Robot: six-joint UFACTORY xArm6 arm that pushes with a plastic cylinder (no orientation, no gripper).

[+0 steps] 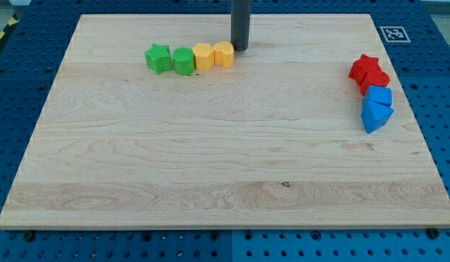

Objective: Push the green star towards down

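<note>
We see our dark straight rod coming down from the view's top edge, and my tip (240, 49) rests on the pale wooden board (210, 160) just at the view's right of a row of four small blocks. The rod carries no jaws and holds nothing; its lower end stands bare on the wood, right beside the yellow block at the row's right end (224, 54), so close that we cannot tell whether the two touch. That row runs along the upper part of the board: from the view's left it starts with the green star-shaped block (158, 57), then a green rounded block (183, 61) pressed against it, then a second yellow block (203, 56), whose exact shape we cannot make out, and lastly the yellow one next to my tip. So the green star sits at the far left end of the row, with three blocks between it and my tip. Well apart, near the board's right edge, a second cluster runs top to bottom: a red star-shaped block (365, 67), a red block (376, 80) just below it, a blue block (380, 97), and a blue pointed block (375, 117) lowest. The board lies on a blue perforated table (21, 80), and a black-and-white square marker (394, 33) lies at the board's upper right corner.
</note>
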